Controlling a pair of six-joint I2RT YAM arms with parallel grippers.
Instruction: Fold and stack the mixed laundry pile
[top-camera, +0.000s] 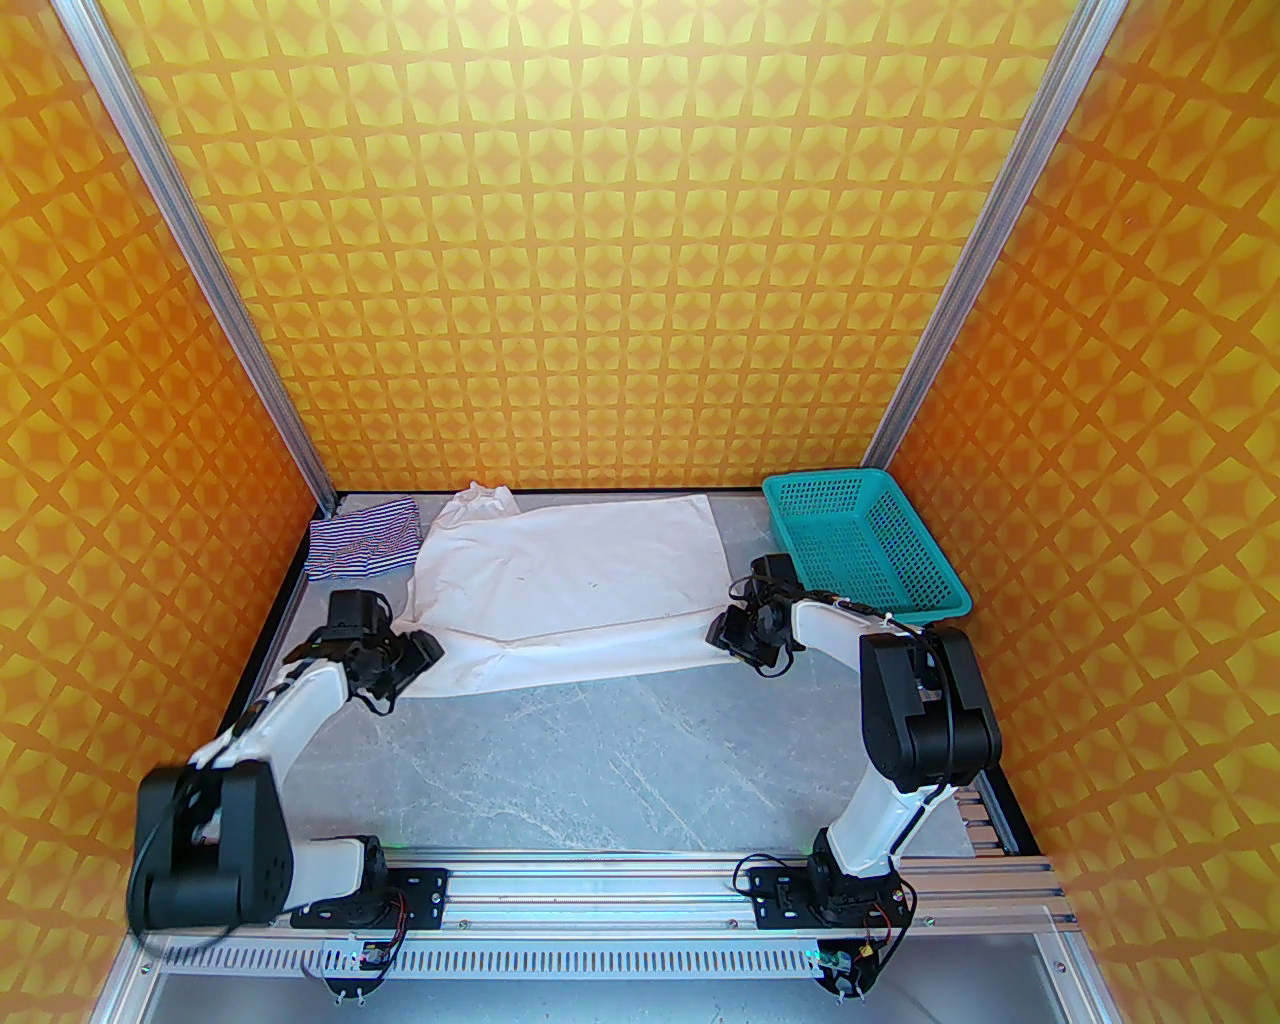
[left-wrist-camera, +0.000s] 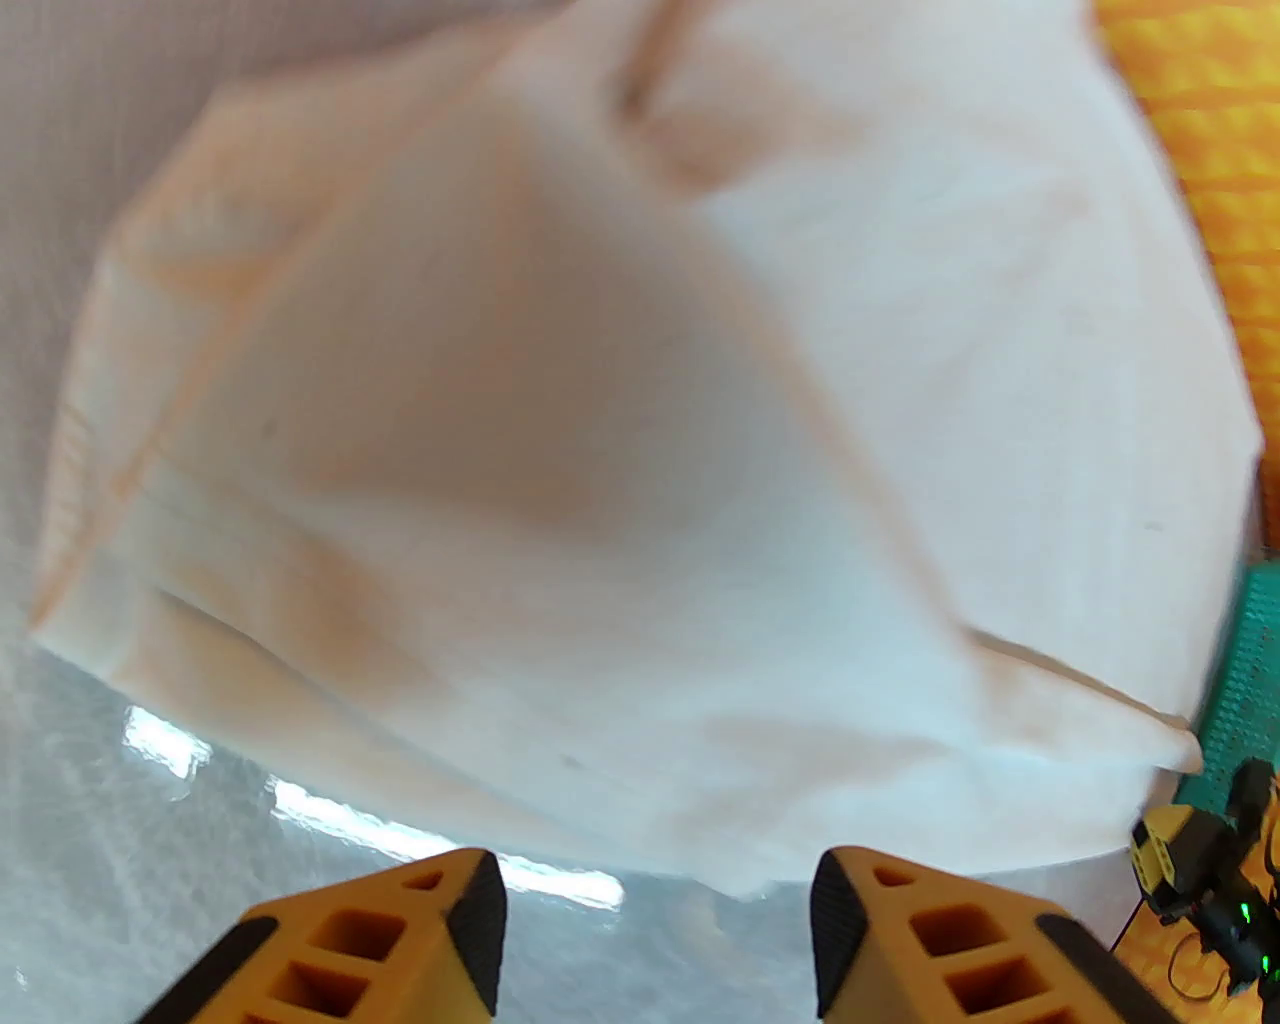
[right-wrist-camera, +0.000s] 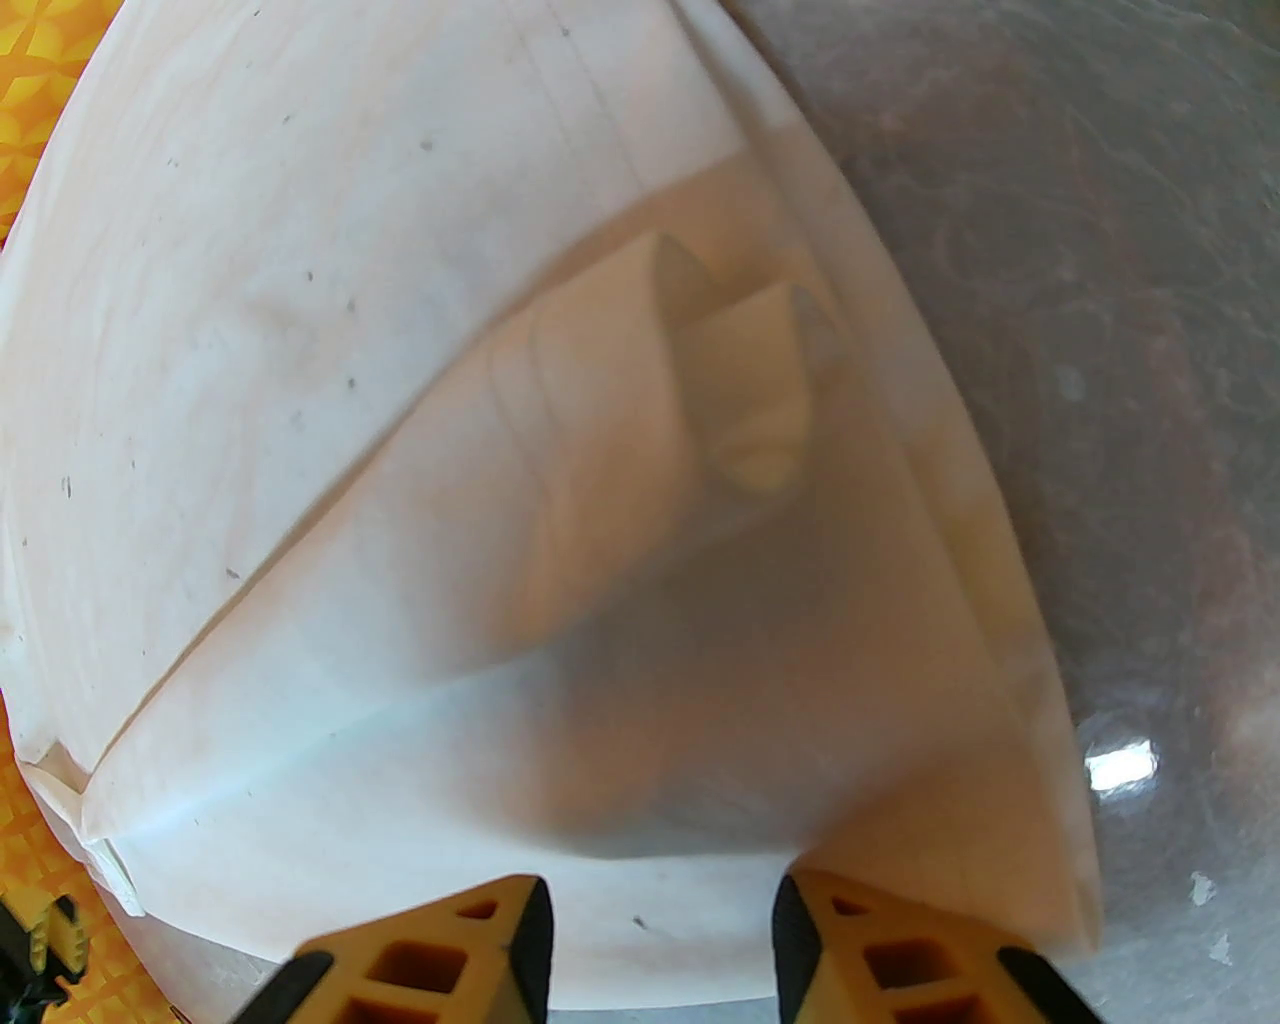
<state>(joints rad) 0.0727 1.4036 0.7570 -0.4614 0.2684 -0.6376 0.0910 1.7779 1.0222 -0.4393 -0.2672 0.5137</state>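
The large white cloth (top-camera: 570, 585) lies spread and partly folded over itself across the back half of the table. The small striped garment (top-camera: 362, 538) lies folded flat in the back left corner, touching the cloth's left side. My left gripper (top-camera: 420, 655) hovers at the cloth's near left corner. In the left wrist view its fingers (left-wrist-camera: 450, 930) stand open, with the cloth's edge (left-wrist-camera: 700, 820) just ahead of them. My right gripper (top-camera: 725, 635) is at the cloth's near right corner. It is open (right-wrist-camera: 660, 900) over the white cloth (right-wrist-camera: 400, 500), and nothing is pinched.
A teal perforated basket (top-camera: 900, 600) stands at the back right, close behind the right arm; its edge (left-wrist-camera: 1240, 680) shows in the left wrist view. Bare grey marble tabletop (top-camera: 620, 770) stretches between the cloth and the arm bases. Orange patterned walls enclose three sides.
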